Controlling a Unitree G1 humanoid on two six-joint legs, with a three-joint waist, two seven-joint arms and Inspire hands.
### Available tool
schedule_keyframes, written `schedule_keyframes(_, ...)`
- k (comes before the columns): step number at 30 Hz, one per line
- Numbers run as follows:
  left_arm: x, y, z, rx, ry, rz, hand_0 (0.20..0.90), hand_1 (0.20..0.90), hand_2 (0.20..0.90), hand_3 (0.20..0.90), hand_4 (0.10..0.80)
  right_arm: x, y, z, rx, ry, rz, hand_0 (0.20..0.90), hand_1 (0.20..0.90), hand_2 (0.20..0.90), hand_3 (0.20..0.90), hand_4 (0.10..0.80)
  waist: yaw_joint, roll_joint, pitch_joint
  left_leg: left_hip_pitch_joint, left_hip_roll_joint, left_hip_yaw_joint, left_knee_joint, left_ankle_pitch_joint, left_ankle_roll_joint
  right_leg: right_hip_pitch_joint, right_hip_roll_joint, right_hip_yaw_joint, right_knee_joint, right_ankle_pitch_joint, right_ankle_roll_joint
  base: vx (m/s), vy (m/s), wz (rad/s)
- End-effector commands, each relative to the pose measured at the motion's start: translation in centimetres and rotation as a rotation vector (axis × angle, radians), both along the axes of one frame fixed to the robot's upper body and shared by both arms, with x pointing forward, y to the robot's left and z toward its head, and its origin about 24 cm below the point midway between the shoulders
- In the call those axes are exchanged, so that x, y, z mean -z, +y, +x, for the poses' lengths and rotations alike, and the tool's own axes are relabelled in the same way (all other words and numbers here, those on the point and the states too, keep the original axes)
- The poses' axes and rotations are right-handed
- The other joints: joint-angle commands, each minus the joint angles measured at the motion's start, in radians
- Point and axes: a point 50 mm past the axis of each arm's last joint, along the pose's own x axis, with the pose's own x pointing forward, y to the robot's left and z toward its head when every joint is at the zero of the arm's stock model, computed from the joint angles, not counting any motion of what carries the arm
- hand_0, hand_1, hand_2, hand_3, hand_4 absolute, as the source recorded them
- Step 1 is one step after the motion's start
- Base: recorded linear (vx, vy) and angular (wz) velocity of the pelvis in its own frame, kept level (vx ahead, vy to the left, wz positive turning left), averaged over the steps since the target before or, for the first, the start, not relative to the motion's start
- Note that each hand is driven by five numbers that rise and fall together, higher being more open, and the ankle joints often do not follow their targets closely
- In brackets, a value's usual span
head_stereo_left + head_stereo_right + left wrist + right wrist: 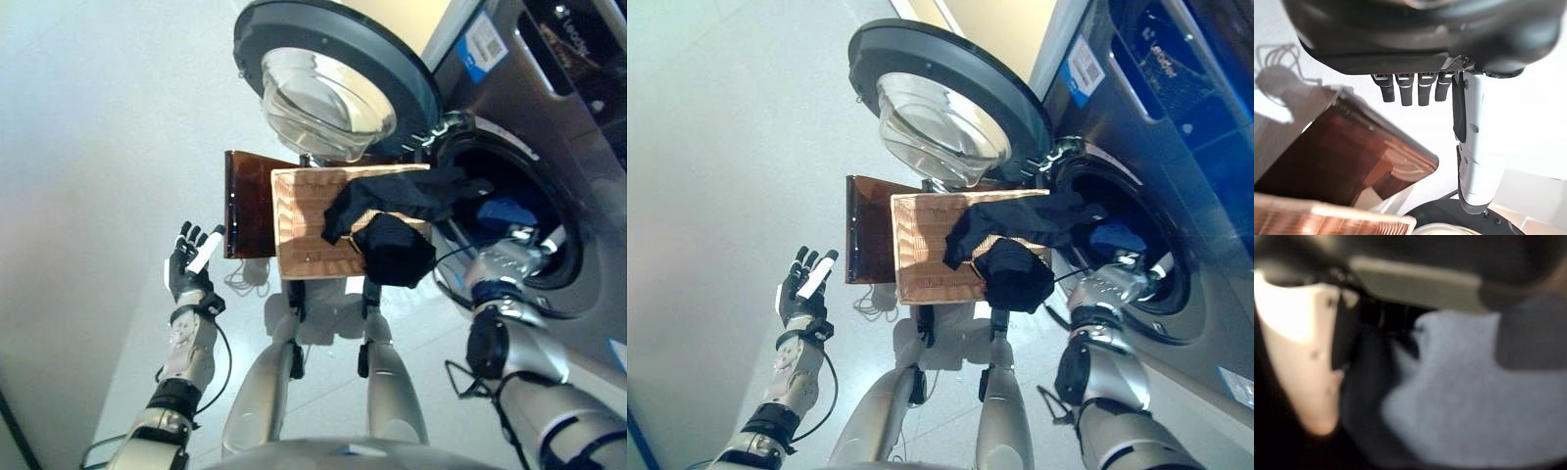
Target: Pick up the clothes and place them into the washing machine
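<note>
The washing machine (pixel 578 294) stands at the right with its round door (pixel 333 69) swung open. A woven basket (pixel 304 225) sits in front of it. A dark garment (pixel 392 196) drapes from the basket to the drum opening, and a black bundle (pixel 395 250) hangs over the basket's near edge. Blue cloth (pixel 505 212) lies inside the drum. My right hand (pixel 529 247) reaches into the drum; in the right wrist view its thumb (pixel 1298 357) lies against the blue cloth (pixel 1459 396), the rest of the hand hidden. My left hand (pixel 188 262) hovers open, left of the basket, holding nothing.
A glossy dark brown stand (pixel 250 201) sits under and left of the basket, also seen as a brown panel (pixel 1352 161) past my left hand. Pale floor (pixel 98 147) spreads to the left. The open door overhangs the basket's far side.
</note>
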Motion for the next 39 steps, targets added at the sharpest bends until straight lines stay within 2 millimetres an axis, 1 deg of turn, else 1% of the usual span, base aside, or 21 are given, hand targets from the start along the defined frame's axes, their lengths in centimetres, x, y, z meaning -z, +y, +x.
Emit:
schedule_keyframes(1, -3.0, 1.2, 0.7, 0.016, -0.154, 0.082, 0.9, 0.9, 0.9, 0.9, 0.8, -7.0, -6.0, -2.6, 0.236, -0.053, -0.21, 0.2, 0.2, 0.2, 0.2, 0.3, 0.008, 0.027, -0.038, 0.052, -0.032, -0.015, -0.007, -0.098, -0.094, -0.022, -0.008, -0.003, 0.083, -0.088, 0.02, 0.0, 0.0, 0.0)
schedule_keyframes(2, -3.1, 1.0, 0.6, 0.023, -0.165, 0.067, 0.9, 0.9, 0.9, 0.9, 0.8, -8.3, -6.8, -2.9, 0.262, -0.065, -0.219, 0.2, 0.2, 0.2, 0.2, 0.3, 0.01, 0.037, -0.035, 0.04, -0.03, -0.015, -0.008, -0.094, -0.096, -0.037, -0.007, -0.001, 0.094, -0.093, 0.018, 0.0, 0.0, 0.0)
schedule_keyframes(3, -3.1, 1.0, 0.6, 0.024, -0.167, 0.064, 0.9, 0.9, 0.9, 0.9, 0.8, -8.5, -6.8, -2.9, 0.263, -0.064, -0.22, 0.2, 0.2, 0.2, 0.2, 0.3, 0.011, 0.038, -0.035, 0.038, -0.03, -0.015, -0.008, -0.094, -0.097, -0.04, -0.006, -0.001, 0.096, -0.094, 0.018, 0.015, -0.03, -0.01)
schedule_keyframes(4, -3.2, 0.9, 0.6, 0.028, -0.171, 0.054, 0.9, 0.9, 0.9, 0.9, 0.8, -9.2, -7.2, -3.2, 0.278, -0.069, -0.227, 0.2, 0.2, 0.2, 0.2, 0.3, 0.012, 0.042, -0.036, 0.032, -0.028, -0.015, -0.008, -0.093, -0.098, -0.049, -0.005, -0.002, 0.102, -0.097, 0.017, 0.0, 0.0, 0.0)
schedule_keyframes(6, -3.5, 0.7, 0.5, 0.036, -0.191, 0.046, 0.9, 0.9, 0.9, 0.9, 0.8, -11.1, -7.8, -3.6, 0.317, -0.099, -0.247, 0.2, 0.2, 0.2, 0.2, 0.3, 0.012, 0.047, -0.038, 0.021, -0.023, -0.017, -0.009, -0.092, -0.102, -0.066, -0.001, 0.0, 0.111, -0.103, 0.014, 0.029, -0.05, -0.01)
schedule_keyframes(7, -3.5, 0.6, 0.5, 0.037, -0.191, 0.045, 0.9, 0.9, 0.9, 0.9, 0.8, -11.2, -7.8, -3.6, 0.319, -0.099, -0.247, 0.2, 0.2, 0.2, 0.2, 0.3, 0.012, 0.048, -0.039, 0.019, -0.023, -0.017, -0.009, -0.092, -0.102, -0.068, -0.001, 0.0, 0.112, -0.103, 0.014, 0.026, -0.046, 0.01)
schedule_keyframes(9, -3.7, 0.4, 0.5, 0.054, -0.198, 0.051, 0.9, 0.9, 0.9, 0.9, 0.8, -12.6, -8.7, -4.4, 0.366, -0.12, -0.258, 0.2, 0.2, 0.2, 0.2, 0.3, 0.011, 0.049, -0.042, 0.013, -0.02, -0.018, -0.009, -0.092, -0.104, -0.078, 0.0, 0.001, 0.121, -0.108, 0.014, 0.017, -0.021, 0.02)
schedule_keyframes(10, -3.7, 0.6, 0.4, 0.057, -0.193, 0.06, 0.9, 0.9, 0.9, 0.9, 0.8, -13.5, -9.4, -5.2, 0.407, -0.122, -0.258, 0.2, 0.2, 0.2, 0.2, 0.3, 0.008, 0.05, -0.045, 0.01, -0.019, -0.018, -0.009, -0.094, -0.105, -0.085, 0.001, 0.0, 0.127, -0.11, 0.014, 0.025, -0.028, 0.03)
schedule_keyframes(14, -3.9, 0.6, 0.3, 0.056, -0.201, 0.065, 0.9, 0.9, 0.9, 0.9, 0.8, -14.8, -10.0, -5.9, 0.431, -0.095, -0.284, 0.2, 0.2, 0.2, 0.2, 0.3, 0.005, 0.052, -0.051, 0.003, -0.019, -0.019, -0.009, -0.096, -0.107, -0.103, 0.002, 0.004, 0.141, -0.113, 0.014, 0.004, 0.002, -0.01)
schedule_keyframes(16, -3.9, 0.7, 0.3, 0.051, -0.202, 0.067, 0.9, 0.9, 0.9, 0.9, 0.8, -15.1, -9.9, -5.8, 0.426, -0.09, -0.293, 0.2, 0.2, 0.2, 0.2, 0.3, 0.005, 0.052, -0.052, 0.0, -0.019, -0.017, -0.009, -0.097, -0.106, -0.107, 0.003, 0.005, 0.142, -0.113, 0.014, 0.006, 0.008, -0.05)
schedule_keyframes(24, -4.1, 0.9, 0.4, 0.033, -0.213, 0.063, 0.9, 0.9, 0.9, 0.9, 0.8, -15.2, -8.2, -3.7, 0.319, -0.017, -0.384, 0.208, 0.208, 0.208, 0.208, 0.306, 0.003, 0.052, -0.046, -0.006, -0.02, -0.004, -0.009, -0.097, -0.102, -0.121, 0.003, 0.011, 0.139, -0.105, 0.014, 0.0, 0.007, -0.02)
schedule_keyframes(25, -4.2, 0.9, 0.4, 0.033, -0.214, 0.065, 0.9, 0.9, 0.9, 0.9, 0.8, -15.1, -8.1, -3.5, 0.305, -0.007, -0.396, 0.271, 0.271, 0.271, 0.271, 0.351, 0.002, 0.051, -0.046, -0.006, -0.02, -0.003, -0.009, -0.098, -0.101, -0.121, 0.003, 0.011, 0.138, -0.105, 0.014, 0.0, 0.0, 0.0)
schedule_keyframes(26, -4.2, 0.9, 0.4, 0.032, -0.214, 0.065, 0.9, 0.9, 0.9, 0.9, 0.8, -15.0, -7.9, -3.3, 0.292, 0.001, -0.407, 0.271, 0.271, 0.271, 0.271, 0.351, 0.003, 0.05, -0.046, -0.007, -0.021, -0.002, -0.009, -0.098, -0.1, -0.121, 0.003, 0.011, 0.137, -0.104, 0.014, 0.0, 0.0, 0.0)
schedule_keyframes(27, -4.3, 1.1, 0.4, 0.026, -0.221, 0.067, 0.9, 0.9, 0.9, 0.9, 0.8, -15.1, -7.9, -3.2, 0.278, 0.018, -0.422, 0.9, 0.9, 0.9, 0.9, 0.8, 0.005, 0.048, -0.047, -0.007, -0.022, 0.0, -0.009, -0.098, -0.1, -0.12, 0.003, 0.011, 0.134, -0.103, 0.014, 0.0, 0.0, 0.0)
schedule_keyframes(31, -4.4, 1.3, 0.3, 0.021, -0.227, 0.067, 0.9, 0.9, 0.9, 0.9, 0.8, -15.1, -7.7, -2.9, 0.258, 0.031, -0.443, 0.9, 0.9, 0.9, 0.9, 0.8, 0.004, 0.046, -0.045, -0.007, -0.022, 0.003, -0.009, -0.098, -0.1, -0.116, 0.003, 0.01, 0.13, -0.101, 0.015, 0.0, 0.0, 0.0)
schedule_keyframes(32, -4.3, 1.3, 0.2, 0.019, -0.224, 0.066, 0.9, 0.9, 0.9, 0.9, 0.8, -15.0, -7.7, -2.9, 0.253, 0.048, -0.453, 0.9, 0.9, 0.9, 0.9, 0.8, 0.004, 0.044, -0.045, -0.006, -0.022, 0.004, -0.009, -0.099, -0.1, -0.115, 0.003, 0.009, 0.129, -0.101, 0.015, 0.0, 0.0, 0.0)
schedule_keyframes(33, -4.4, 1.6, 0.2, 0.014, -0.223, 0.075, 0.9, 0.9, 0.9, 0.9, 0.8, -14.8, -7.9, -2.9, 0.238, 0.105, -0.47, 0.9, 0.9, 0.9, 0.9, 0.8, 0.005, 0.04, -0.045, -0.004, -0.021, 0.005, -0.009, -0.098, -0.099, -0.113, 0.003, 0.008, 0.127, -0.099, 0.015, 0.0, 0.0, 0.0)
schedule_keyframes(35, -4.4, 1.6, 0.1, 0.01, -0.224, 0.074, 0.9, 0.9, 0.9, 0.9, 0.8, -14.8, -7.8, -2.7, 0.226, 0.115, -0.482, 0.9, 0.9, 0.9, 0.9, 0.8, 0.004, 0.04, -0.043, -0.003, -0.02, 0.007, -0.009, -0.098, -0.099, -0.113, 0.003, 0.008, 0.127, -0.097, 0.015, 0.0, 0.0, 0.0)
schedule_keyframes(36, -4.4, 1.8, 0.1, 0.006, -0.226, 0.075, 0.9, 0.9, 0.9, 0.9, 0.8, -14.7, -7.5, -2.3, 0.188, 0.163, -0.538, 0.9, 0.9, 0.9, 0.9, 0.8, 0.004, 0.033, -0.042, -0.003, -0.019, 0.009, -0.008, -0.097, -0.099, -0.112, 0.003, 0.007, 0.124, -0.096, 0.015, 0.0, 0.0, 0.0)
schedule_keyframes(37, -4.3, 1.8, 0.0, 0.006, -0.226, 0.075, 0.9, 0.9, 0.9, 0.9, 0.8, -14.8, -7.4, -2.3, 0.186, 0.165, -0.54, 0.9, 0.9, 0.9, 0.9, 0.8, 0.003, 0.034, -0.042, -0.003, -0.019, 0.009, -0.009, -0.097, -0.099, -0.111, 0.003, 0.007, 0.124, -0.095, 0.015, 0.0, 0.0, 0.0)
schedule_keyframes(39, -4.4, 2.0, -0.1, 0.001, -0.232, 0.082, 0.9, 0.9, 0.9, 0.9, 0.8, -14.3, -6.9, -1.6, 0.114, 0.276, -0.658, 0.9, 0.9, 0.9, 0.9, 0.8, 0.002, 0.027, -0.038, -0.002, -0.019, 0.013, -0.008, -0.095, -0.098, -0.108, 0.005, 0.007, 0.12, -0.091, 0.015, 0.0, 0.0, 0.0)
